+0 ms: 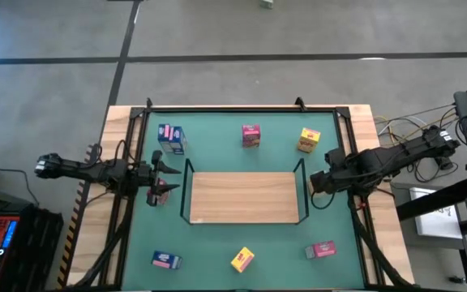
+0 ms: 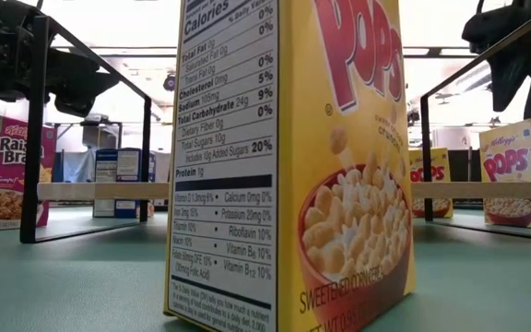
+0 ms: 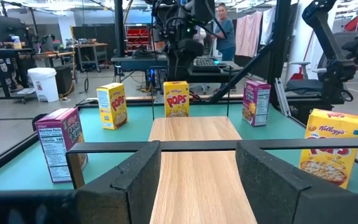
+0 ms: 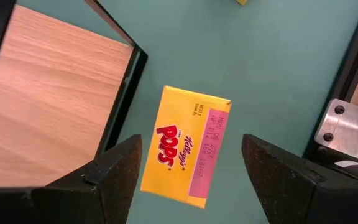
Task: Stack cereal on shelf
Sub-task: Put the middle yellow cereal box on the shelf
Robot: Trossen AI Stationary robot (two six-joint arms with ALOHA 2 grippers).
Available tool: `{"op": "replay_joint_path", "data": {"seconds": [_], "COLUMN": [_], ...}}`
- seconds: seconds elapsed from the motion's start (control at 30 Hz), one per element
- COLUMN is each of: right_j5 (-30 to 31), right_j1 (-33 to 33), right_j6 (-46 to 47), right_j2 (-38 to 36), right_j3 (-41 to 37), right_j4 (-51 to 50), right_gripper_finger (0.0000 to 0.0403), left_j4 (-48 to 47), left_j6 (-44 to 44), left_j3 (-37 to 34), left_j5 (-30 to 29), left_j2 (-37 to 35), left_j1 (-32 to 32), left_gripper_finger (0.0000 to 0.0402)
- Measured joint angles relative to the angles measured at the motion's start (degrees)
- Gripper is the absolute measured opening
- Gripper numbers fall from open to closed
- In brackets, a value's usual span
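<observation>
Right gripper (image 4: 188, 171) hangs over a yellow cereal box (image 4: 187, 145) beside the shelf (image 1: 246, 197), fingers spread wide, holding nothing. Left gripper (image 1: 162, 180) sits at the shelf's left edge, fingers parted, empty. The shelf lies mid-frame on the green desk (image 1: 217, 142); other boxes are scattered along the frame's top and bottom.

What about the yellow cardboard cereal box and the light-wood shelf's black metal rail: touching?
Apart. Right wrist view shows green tabletop between the yellow box and the shelf's rail.
</observation>
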Motion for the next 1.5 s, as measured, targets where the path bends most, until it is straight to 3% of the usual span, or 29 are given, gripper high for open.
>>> {"op": "replay_joint_path", "data": {"seconds": [0.87, 1.5], "right_j5": [-2.6, -2.47], "right_j1": [0.0, 0.02], "right_j6": [1.56, 0.01], "right_j2": [7.71, 7.9], "right_j3": [-0.15, -1.36], "right_j4": [0.83, 2.04], "right_gripper_finger": [0.0265, 0.0265], "left_j4": [0.0, 0.0], "left_j6": [0.0, 0.0], "left_j3": [0.0, 0.0], "left_j5": [0.0, 0.0], "left_j2": [0.01, 0.01], "left_j1": [-0.01, 0.01], "left_gripper_finger": [0.0192, 0.0192]}}
